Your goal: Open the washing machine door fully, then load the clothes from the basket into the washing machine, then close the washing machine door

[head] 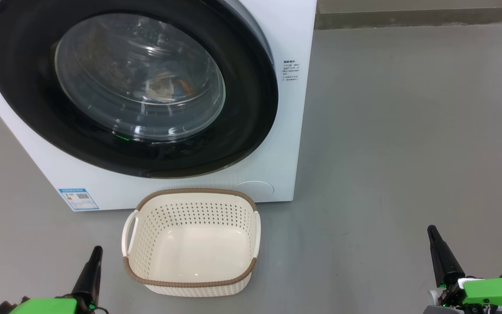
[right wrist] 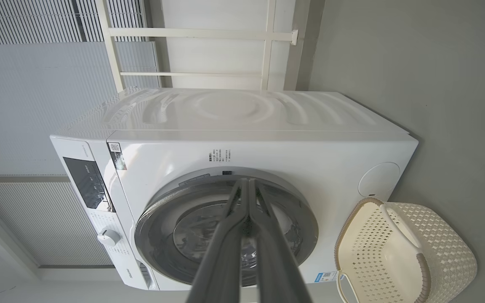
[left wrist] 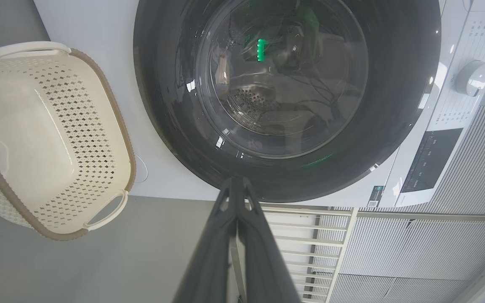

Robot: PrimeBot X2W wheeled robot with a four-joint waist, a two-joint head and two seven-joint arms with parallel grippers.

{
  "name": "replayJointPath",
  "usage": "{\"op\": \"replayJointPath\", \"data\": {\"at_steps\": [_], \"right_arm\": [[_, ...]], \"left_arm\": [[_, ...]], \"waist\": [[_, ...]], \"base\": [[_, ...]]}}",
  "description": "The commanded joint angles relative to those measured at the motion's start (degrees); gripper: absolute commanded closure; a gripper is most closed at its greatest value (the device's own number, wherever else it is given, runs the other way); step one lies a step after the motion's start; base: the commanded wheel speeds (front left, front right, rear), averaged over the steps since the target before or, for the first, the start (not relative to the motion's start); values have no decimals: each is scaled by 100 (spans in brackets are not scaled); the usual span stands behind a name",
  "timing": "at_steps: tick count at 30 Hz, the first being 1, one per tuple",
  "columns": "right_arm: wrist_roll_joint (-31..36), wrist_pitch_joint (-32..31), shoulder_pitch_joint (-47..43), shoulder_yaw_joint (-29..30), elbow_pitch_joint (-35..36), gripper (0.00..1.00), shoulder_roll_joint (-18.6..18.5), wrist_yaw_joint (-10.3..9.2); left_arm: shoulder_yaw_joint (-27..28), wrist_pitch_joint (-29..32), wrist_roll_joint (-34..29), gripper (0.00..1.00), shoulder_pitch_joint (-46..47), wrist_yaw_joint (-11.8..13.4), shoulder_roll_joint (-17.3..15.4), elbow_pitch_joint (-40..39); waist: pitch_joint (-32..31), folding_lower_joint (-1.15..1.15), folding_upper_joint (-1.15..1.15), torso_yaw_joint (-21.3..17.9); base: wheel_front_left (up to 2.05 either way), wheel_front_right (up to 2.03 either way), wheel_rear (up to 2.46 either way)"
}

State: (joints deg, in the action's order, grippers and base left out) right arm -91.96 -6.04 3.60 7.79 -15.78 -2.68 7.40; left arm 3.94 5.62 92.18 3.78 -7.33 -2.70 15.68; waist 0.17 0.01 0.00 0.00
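Plainly, the washing machine (head: 286, 131) takes up the upper left of the head view, standing on the grey floor (head: 408, 131). Its washing machine door (head: 249, 109) lies shut against the front. Through the glass the clothes (head: 168, 85) show as a pale heap with an orange patch (details blurred by reflections). Below the door, at lower centre, the basket (head: 198, 191) sits on the floor just in front of the machine, its smooth bottom in plain view, and it lies between the two claws. The left claw (head: 97, 250) at lower left and the right claw (head: 432, 231) at lower right each have their fingers pressed together, gripping nothing. A blue label (head: 78, 199) marks the machine's lower left corner.
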Motion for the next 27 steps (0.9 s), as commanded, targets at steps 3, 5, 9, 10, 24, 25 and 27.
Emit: {"op": "replayJointPath", "data": {"at_steps": [3, 5, 9, 10, 24, 25, 27], "right_arm": [[-15, -50, 259, -121, 176, 100, -20, 9], [-15, -50, 259, -121, 176, 100, -20, 9], [-15, -50, 259, -121, 176, 100, -20, 9], [-15, -50, 259, -121, 176, 100, -20, 9], [-16, -49, 259, -122, 176, 100, -20, 9], [-16, -49, 259, -122, 176, 100, -20, 9], [-16, -49, 259, -122, 176, 100, -20, 9]], "left_arm": [[194, 35, 51, 100, 235, -15, -67, -165], [196, 37, 50, 100, 235, -15, -65, -165], [199, 39, 47, 100, 235, -15, -63, -165], [200, 40, 47, 100, 236, -15, -63, -165], [212, 49, 37, 100, 237, -15, -55, -165], [212, 50, 36, 100, 237, -15, -54, -165], [214, 51, 35, 100, 237, -15, -53, -165]], "waist": [[0, 0, 0, 0], [0, 0, 0, 0], [0, 0, 0, 0], [0, 0, 0, 0], [0, 0, 0, 0], [0, 0, 0, 0], [0, 0, 0, 0]], "base": [[0, 0, 0], [0, 0, 0], [0, 0, 0], [0, 0, 0], [0, 0, 0], [0, 0, 0], [0, 0, 0]]}}
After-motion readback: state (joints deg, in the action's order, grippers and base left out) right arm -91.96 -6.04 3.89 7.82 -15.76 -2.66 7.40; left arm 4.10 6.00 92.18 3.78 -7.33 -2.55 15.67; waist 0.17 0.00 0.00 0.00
